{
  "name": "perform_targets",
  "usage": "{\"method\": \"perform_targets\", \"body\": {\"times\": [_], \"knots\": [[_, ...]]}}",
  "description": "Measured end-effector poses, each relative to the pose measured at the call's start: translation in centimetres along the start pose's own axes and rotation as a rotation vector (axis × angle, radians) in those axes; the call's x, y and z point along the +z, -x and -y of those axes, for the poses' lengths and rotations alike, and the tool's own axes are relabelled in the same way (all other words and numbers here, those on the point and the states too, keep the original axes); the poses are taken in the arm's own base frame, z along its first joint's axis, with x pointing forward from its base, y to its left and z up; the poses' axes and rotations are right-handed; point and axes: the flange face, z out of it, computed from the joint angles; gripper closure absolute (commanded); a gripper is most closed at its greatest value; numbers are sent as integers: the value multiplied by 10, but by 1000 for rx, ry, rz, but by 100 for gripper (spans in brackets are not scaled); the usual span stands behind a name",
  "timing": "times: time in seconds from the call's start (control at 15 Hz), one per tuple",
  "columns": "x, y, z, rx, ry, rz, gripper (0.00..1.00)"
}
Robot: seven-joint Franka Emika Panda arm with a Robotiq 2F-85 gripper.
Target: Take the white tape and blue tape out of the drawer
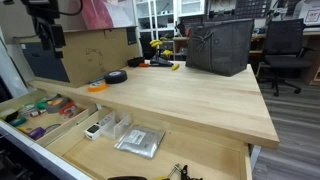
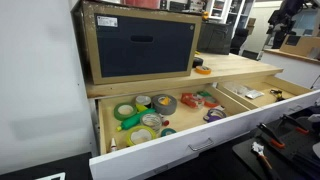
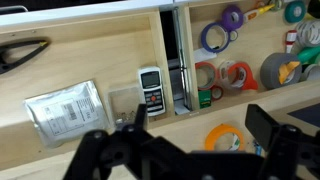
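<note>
Nearest us in the wrist view, the gripper (image 3: 190, 150) hangs with its two black, blocky fingers (image 3: 108, 152) spread as wide as they go, holding nothing. Just under it, between the fingers, a flat orange roll (image 3: 228, 138) lies on the smooth pale wood bench (image 1: 190, 100). Past the fingertips are two open drawers (image 3: 100, 40), shallow, of light wood, side by side with a narrow gap between them. Ahead of the gripper are a crinkled silver bag (image 3: 62, 108) and a small white boxy device (image 3: 150, 88). Farther off to one side, rings crowd one drawer: red rolls (image 3: 238, 75), a purple roll (image 3: 222, 35) and a fat grey roll (image 3: 280, 68). In an exterior view we find the white tape (image 2: 150, 121) just beside the grey roll, with the blue tape (image 2: 167, 131) near it. Both are small and blurred.
</note>
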Motion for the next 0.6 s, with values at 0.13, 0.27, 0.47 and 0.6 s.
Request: {"method": "perform_targets", "body": {"times": [0.13,0.27,0.47,0.6], "knots": [[0,0,0,0,0,0,0],[0,0,0,0,0,0,0],[0,0,0,1,1,0,0],[1,0,2,-1,4,3,0]]}}
